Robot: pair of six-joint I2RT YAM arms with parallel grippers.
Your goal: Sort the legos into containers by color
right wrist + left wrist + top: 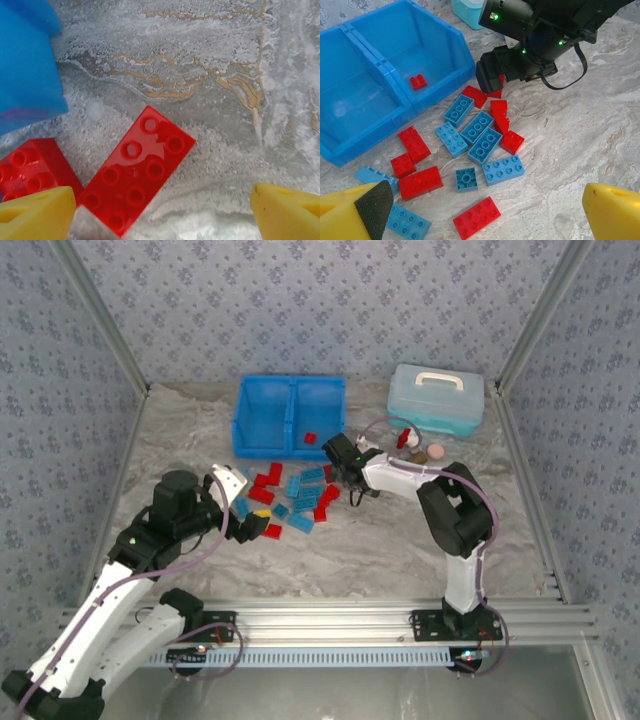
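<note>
the blue bin [265,420] sits at the back, with one red brick [310,438] in its right compartment. the left gripper [485,205] and right gripper [160,205] both gape wide, empty. the legos [477,127] lie scattered in front of the bin; they look light, stiff and slick, best pinched across the long flat sides.

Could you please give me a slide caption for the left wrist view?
Open left gripper hovers over scattered red and light blue legos; one red brick lies in the bin.
</note>
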